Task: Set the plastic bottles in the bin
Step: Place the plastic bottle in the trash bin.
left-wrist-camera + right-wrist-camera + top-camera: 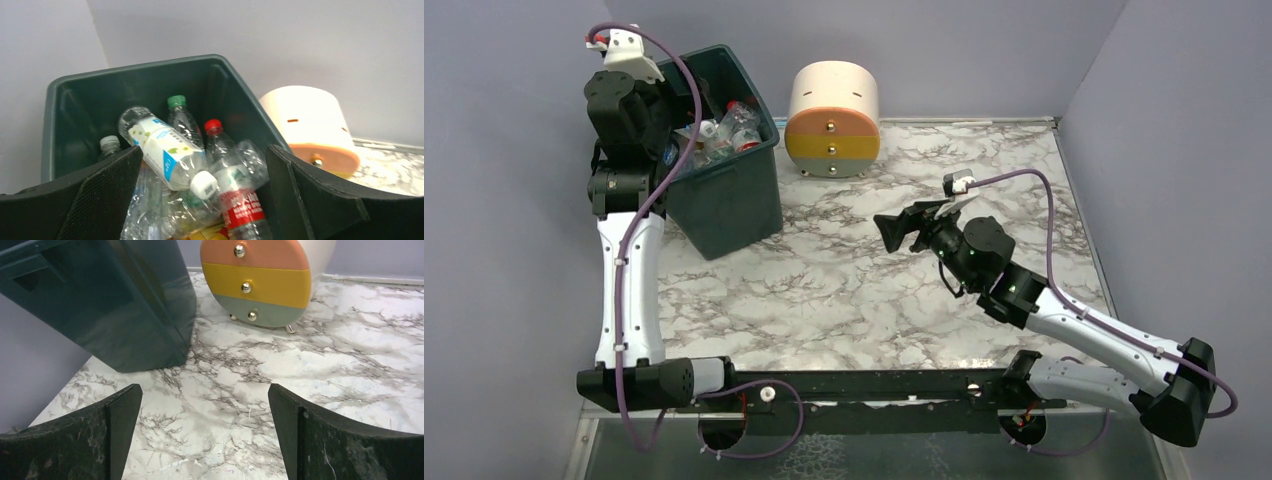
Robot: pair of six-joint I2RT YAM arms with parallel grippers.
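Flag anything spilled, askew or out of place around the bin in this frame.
Nothing stands out. The bottles lie jumbled inside the bin, some crumpled, none visible on the marble table. The drawer unit stands upright with its drawers shut.

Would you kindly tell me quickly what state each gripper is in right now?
Left gripper: open, holding nothing, over the bin.
Right gripper: open, holding nothing.

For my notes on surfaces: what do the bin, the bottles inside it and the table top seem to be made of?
The bin looks like moulded dark green plastic, slightly glossy: its wall shows reflections. The bottles seem thin clear plastic, see-through and dented. The table top has a marble pattern, perhaps only a printed film.
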